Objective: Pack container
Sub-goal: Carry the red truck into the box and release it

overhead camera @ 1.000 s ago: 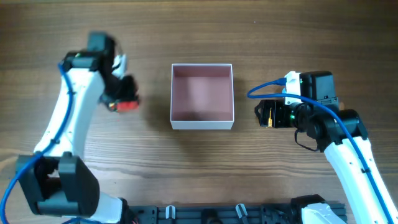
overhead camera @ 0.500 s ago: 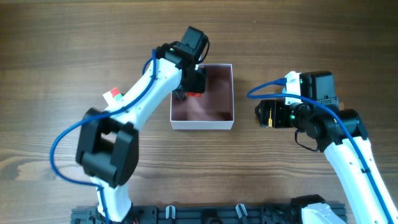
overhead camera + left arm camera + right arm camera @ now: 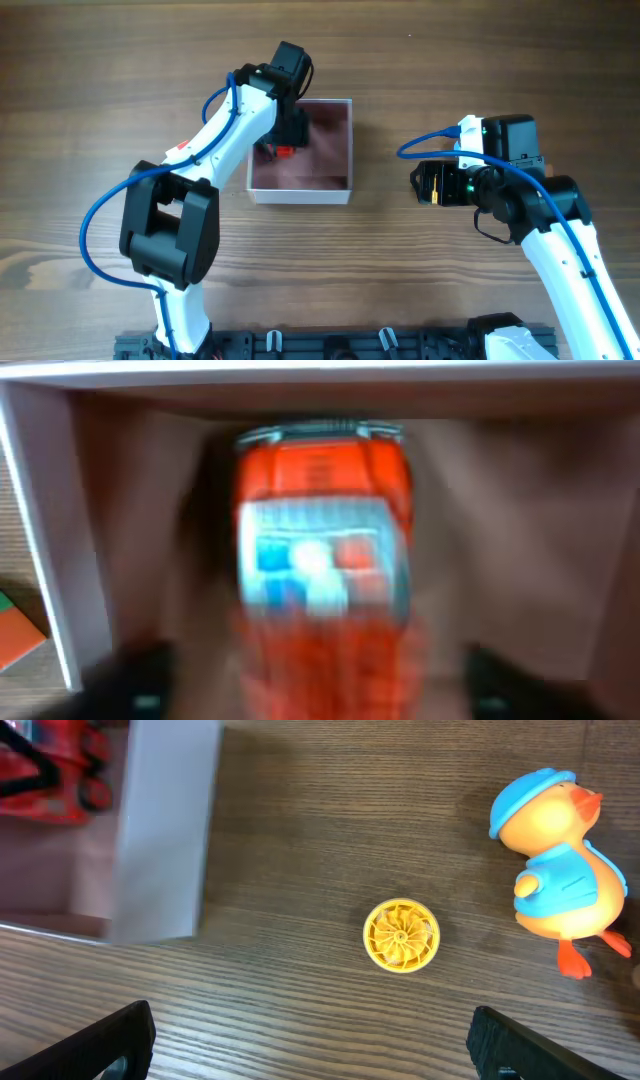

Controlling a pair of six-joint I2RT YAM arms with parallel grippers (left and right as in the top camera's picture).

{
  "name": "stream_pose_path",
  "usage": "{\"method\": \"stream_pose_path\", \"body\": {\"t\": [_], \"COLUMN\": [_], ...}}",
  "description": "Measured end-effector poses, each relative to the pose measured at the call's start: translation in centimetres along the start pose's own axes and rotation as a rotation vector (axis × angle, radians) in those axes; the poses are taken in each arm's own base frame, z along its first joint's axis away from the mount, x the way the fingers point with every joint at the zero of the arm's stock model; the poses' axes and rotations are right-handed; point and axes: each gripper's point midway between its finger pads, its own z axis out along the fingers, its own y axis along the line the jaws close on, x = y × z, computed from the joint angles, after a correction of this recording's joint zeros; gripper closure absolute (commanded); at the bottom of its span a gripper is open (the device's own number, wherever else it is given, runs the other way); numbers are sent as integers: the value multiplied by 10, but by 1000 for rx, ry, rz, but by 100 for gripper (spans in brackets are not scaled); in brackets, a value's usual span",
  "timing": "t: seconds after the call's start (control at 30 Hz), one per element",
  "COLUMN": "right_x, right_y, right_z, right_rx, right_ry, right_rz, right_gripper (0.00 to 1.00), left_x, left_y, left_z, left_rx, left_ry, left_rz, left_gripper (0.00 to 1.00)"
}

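The left end effector (image 3: pixel 320 695) hangs over the square, shallow, white-walled container with a dusty-pink inside (image 3: pixel 300 196), which sits mid-bench (image 3: pixel 450 60) between the arms.
A blurred red toy car (image 3: pixel 322 550) lies inside the container; the left fingers (image 3: pixel 148 682) stand wider apart than the car and seem clear of it. The right end effector (image 3: pixel 312 1050) is spread wide and holds nothing, above a small yellow ribbed disc (image 3: pixel 400 934), with a yellow duck toy in a blue cap (image 3: pixel 560 870) near it.

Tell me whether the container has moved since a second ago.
Yes. The container slid left, widening its gap from the stationary right pincer.
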Motion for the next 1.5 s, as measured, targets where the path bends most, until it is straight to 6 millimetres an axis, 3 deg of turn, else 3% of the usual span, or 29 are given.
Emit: {"method": "stream_pose_path", "body": {"t": [0.33, 0.53, 0.63, 0.67, 0.7, 0.8, 0.9, 1.0, 1.13, 1.2, 1.37, 1.5], "right_x": [0, 0, 0, 0, 0, 2, 3, 3, 4, 4, 4, 4], "right_y": [0, 0, 0, 0, 0, 0, 0, -1, -1, -1, -1, -1], "right_z": [0, 0, 0, 0, 0, 0, 0, 0, 0, 0, 0, 0], "right_rx": [0, 0, 0, 0, 0, 1, 2, 2, 2, 2, 2, 3], "right_ry": [0, 0, 0, 0, 0, 7, 12, 14, 14, 15, 15, 17], "right_rz": [0, 0, 0, 0, 0, 1, 2, 2, 3, 3, 3, 3], "right_gripper": [0, 0, 0, 1, 2, 1, 0, 1, 0, 0, 0, 0], "left_x": [2, 16, 17, 16, 14, 6, -3, -7, 0, -1, -14, -16], "left_y": [-6, -58, -66, -66, -67, -72, -80, -85, -82, -71, -33, -24], "left_z": [-1, -24, -26, -26, -26, -27, -28, -14, 14, 26, 33, 34], "left_rx": [1, 46, 55, 57, 60, 81, 112, 115, 89, 72, 46, 41], "left_ry": [-3, -51, -62, -66, -73, -108, -146, -142, -83, -59, -42, -38], "left_rz": [11, 135, 151, 149, 148, 139, 135, 132, 132, 109, 25, 5], "left_gripper": [0, 0, 0, 5, 26, 66, 76, 80, 81, 81, 82, 78]}}
